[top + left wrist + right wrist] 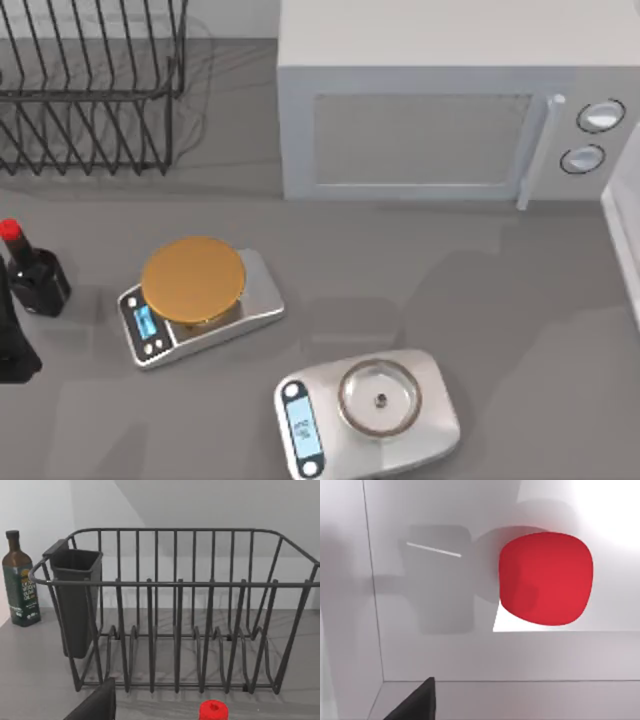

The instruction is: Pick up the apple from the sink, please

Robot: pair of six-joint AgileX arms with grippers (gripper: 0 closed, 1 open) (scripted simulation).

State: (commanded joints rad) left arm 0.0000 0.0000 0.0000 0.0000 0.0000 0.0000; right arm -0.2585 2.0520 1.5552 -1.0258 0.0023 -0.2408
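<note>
right gripper: a single dark finger tip (pixel 415 700) shows at the edge of the right wrist view, above the pale grey floor and walls of the sink (pixel 470 655); whether this gripper is released or clenched cannot be told. the apple (pixel 546 579), a smooth bright-red rounded ball, lies on the sink floor close to one white wall, apart from the finger, with nothing grasping it. a thin pale slot (pixel 434 549) marks the sink floor beside the apple.

left arm: a black part of it (pixel 12 335) stands at the table's far left edge in the top view. one dark finger tip (pixel 97 705) enters the left wrist view; released or clenched cannot be told. just ahead of it is the small red cap (pixel 213 711) of a squat dark bottle (pixel 35 275), and beyond that a dark wire dish rack (pixel 175 610) with a dark cutlery cup (pixel 75 600) hung on one end. a tall dark-green oil bottle (pixel 19 580) stands beside the rack near the wall.

on the grey table (pixel 480 290): a silver kitchen scale with a round golden plate (pixel 195 295) at left, a second silver scale with a round steel plate (pixel 370 410) nearer the front, and a white microwave oven (pixel 450 110) at the back.
</note>
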